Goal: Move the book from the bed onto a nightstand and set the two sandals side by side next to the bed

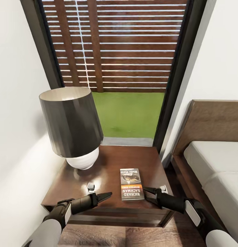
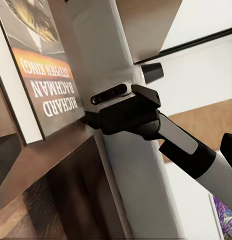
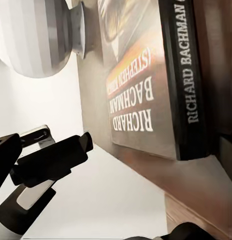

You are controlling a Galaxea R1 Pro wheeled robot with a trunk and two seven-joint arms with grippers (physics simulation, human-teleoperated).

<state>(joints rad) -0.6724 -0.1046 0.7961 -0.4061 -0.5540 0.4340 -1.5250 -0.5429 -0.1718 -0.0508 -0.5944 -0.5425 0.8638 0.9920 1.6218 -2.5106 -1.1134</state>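
Clearly, the book part of the task looks done. At the far left, the left gripper (image 1: pixel 107 196) hovers low over the front of the nightstand (image 1: pixel 108 164), and its fingers are apart with nothing between them. Behind these fingers, further back on the tabletop, stands the lamp (image 1: pixel 72 125) with its dark shade and white base, and the small metal thing just beyond them is the gripper's own wrist camera.

To the right of the left fingers, the book (image 1: pixel 131 184) lies flat on the tabletop, cover up, near the front edge, so it rests stable and free of any grip. Both wrist views show its cover with the orange band close by.

Just right of the book, the right gripper (image 1: pixel 148 192) has its fingers apart and empty, their tips just beside the book's lower corner, probably because they let it go there.

Further right is the bed (image 1: pixel 215 161), its grey mattress bare where it shows. The sandals cannot be seen here, so that step is judged as not yet done.
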